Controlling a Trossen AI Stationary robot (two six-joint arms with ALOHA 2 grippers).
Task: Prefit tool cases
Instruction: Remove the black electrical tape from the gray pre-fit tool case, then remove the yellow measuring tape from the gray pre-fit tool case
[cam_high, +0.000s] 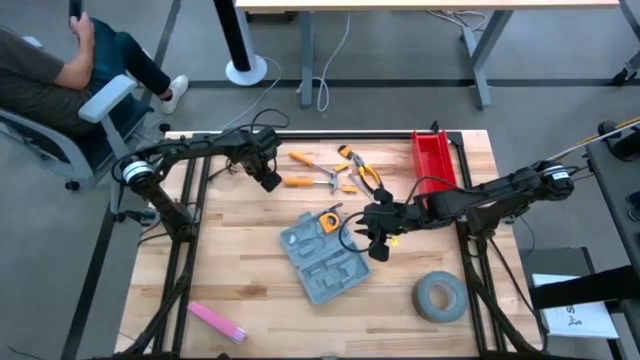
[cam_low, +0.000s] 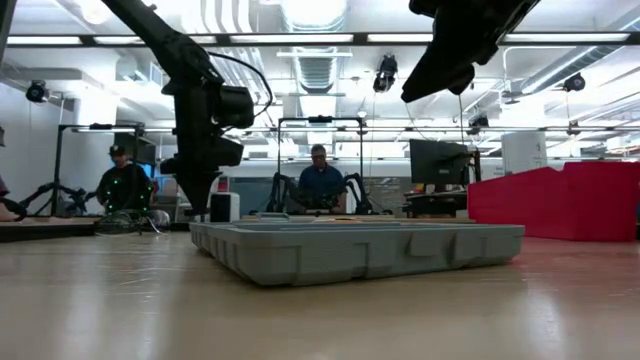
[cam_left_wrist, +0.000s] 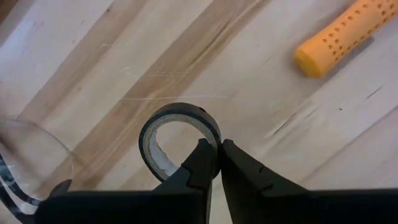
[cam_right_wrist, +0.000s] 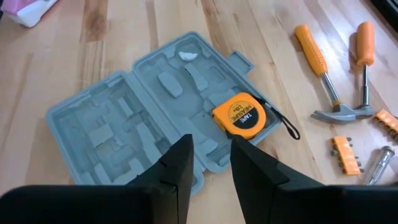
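one blue-grey tool case (cam_high: 322, 256) lies open flat near the middle of the wooden table (cam_high: 240, 260), both halves showing moulded tool-shaped recesses in matte plastic with rounded corners. its long axis runs diagonally, from far-left to near-right. an orange tape measure (cam_right_wrist: 239, 115) sits on the case's far edge, its black strap trailing off onto the wood.

the right gripper (cam_right_wrist: 210, 162) hovers above the case's right side, just beside the tape measure, its jaws parted a little and empty; it is by far the nearer arm, and the case lies directly below and slightly left of it. i judge any next placement into the recesses would fall to this arm.

the left gripper (cam_left_wrist: 219, 163) is well apart, at the table's far left, its fingertips nearly together pinching the wall of a small black tape roll (cam_left_wrist: 177, 140) held above the wood.

beyond the case on the far side lie an orange-handled hammer (cam_right_wrist: 323, 74), a screwdriver (cam_right_wrist: 364, 53), bit holders (cam_right_wrist: 345, 154) and pliers (cam_high: 362, 170). a red bin (cam_high: 435, 160) stands far right, a grey tape roll (cam_high: 440, 297) near right, a pink item (cam_high: 217, 321) near left.
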